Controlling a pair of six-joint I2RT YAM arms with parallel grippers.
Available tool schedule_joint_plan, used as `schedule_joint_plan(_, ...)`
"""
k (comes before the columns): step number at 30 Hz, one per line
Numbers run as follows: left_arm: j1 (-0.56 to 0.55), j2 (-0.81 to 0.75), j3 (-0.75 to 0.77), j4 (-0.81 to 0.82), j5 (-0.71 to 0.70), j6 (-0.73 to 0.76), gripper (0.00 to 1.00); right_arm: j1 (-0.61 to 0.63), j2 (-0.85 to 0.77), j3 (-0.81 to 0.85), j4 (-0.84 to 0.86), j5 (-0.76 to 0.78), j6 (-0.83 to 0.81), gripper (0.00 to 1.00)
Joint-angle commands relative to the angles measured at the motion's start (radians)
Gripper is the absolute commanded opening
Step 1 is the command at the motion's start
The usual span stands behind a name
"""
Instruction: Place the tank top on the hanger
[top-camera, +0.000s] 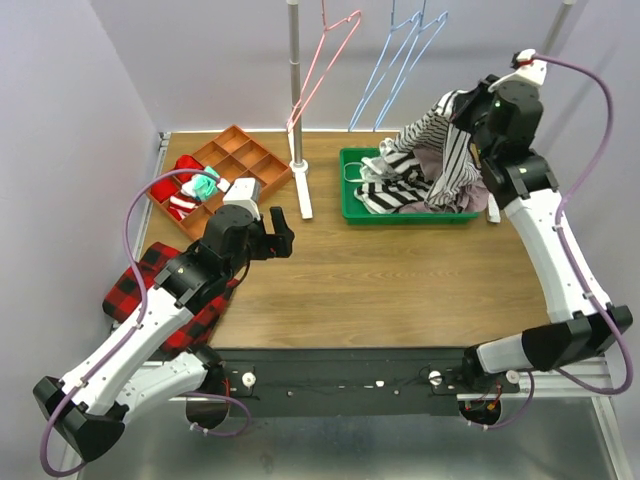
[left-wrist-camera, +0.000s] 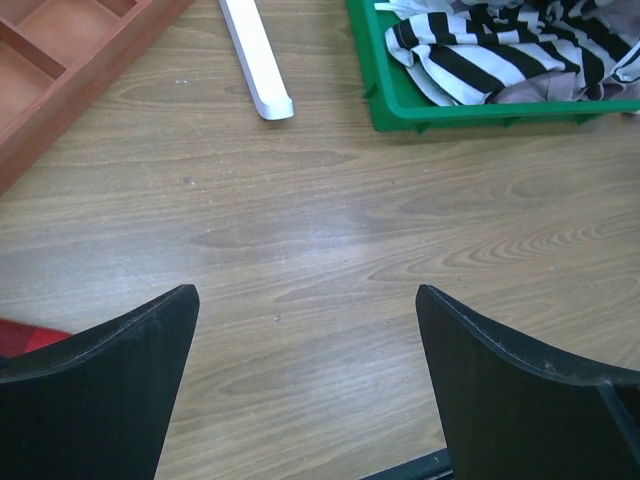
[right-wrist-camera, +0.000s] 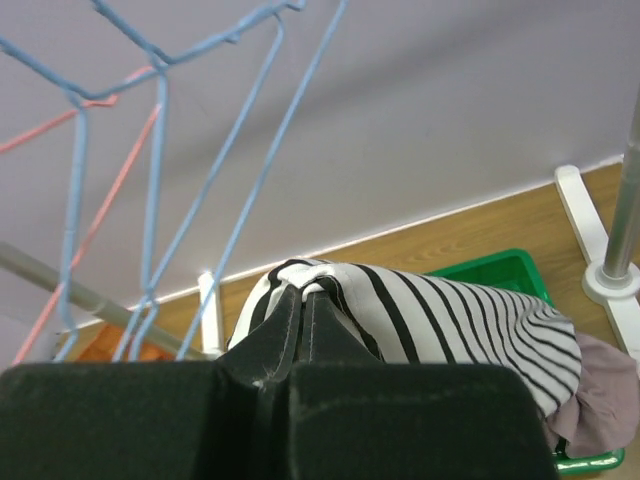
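1. Pinching a fold of the tank top (right-wrist-camera: 450, 320), the right gripper (right-wrist-camera: 305, 290) has its jaws clamped tight on the cloth, raised over the green bin (top-camera: 400, 217).
2. Left gripper (left-wrist-camera: 305, 300): jaws apart, empty, well above the table (left-wrist-camera: 330, 230).
3. Hanger (top-camera: 325, 65) hangs on the rail, left of the top, beside the blue hangers (top-camera: 400, 70).
4. Risk: the bunched grip hides the straps, so threading may fail. The cloth could also snag the blue hangers.
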Motion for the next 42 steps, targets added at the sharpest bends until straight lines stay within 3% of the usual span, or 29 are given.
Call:
schedule_joint_plan(1, 0.007, -0.019, 0.031, 0.008, 0.036, -0.016, 0.99, 0.002, -0.052, 0.133, -0.083, -0.118, 0.030, 0.01)
schedule_joint_plan(9, 0.007, -0.010, 0.042, 0.027, 0.065, -0.035, 0.99, 0.002, 0.116, 0.393, -0.111, -0.107, 0.013, 0.01)
schedule_joint_plan(14, 0.009, 0.007, 0.048, 0.034, 0.081, -0.035, 0.99, 0.002, 0.314, 0.548, -0.120, -0.046, -0.017, 0.01)
schedule_joint_plan(18, 0.009, 0.032, 0.051, 0.036, 0.096, -0.032, 0.99, 0.001, 0.414, 0.755, -0.195, -0.038, -0.017, 0.01)
schedule_joint_plan(25, 0.009, 0.052, 0.048, 0.068, 0.110, -0.032, 0.99, 0.001, 0.310, 0.780, -0.076, -0.009, -0.039, 0.01)
schedule_joint_plan(30, 0.009, 0.070, 0.043, 0.090, 0.125, -0.042, 0.99, 0.001, 0.194, 0.674, 0.027, -0.053, -0.007, 0.01)
schedule_joint_plan(36, 0.009, 0.076, 0.042, 0.107, 0.134, -0.052, 0.99, 0.001, 0.060, 0.628, 0.058, -0.151, 0.056, 0.01)
schedule_joint_plan(42, 0.009, 0.081, 0.031, 0.114, 0.131, -0.061, 0.99, 0.001, -0.020, 0.591, 0.021, -0.343, 0.162, 0.01)
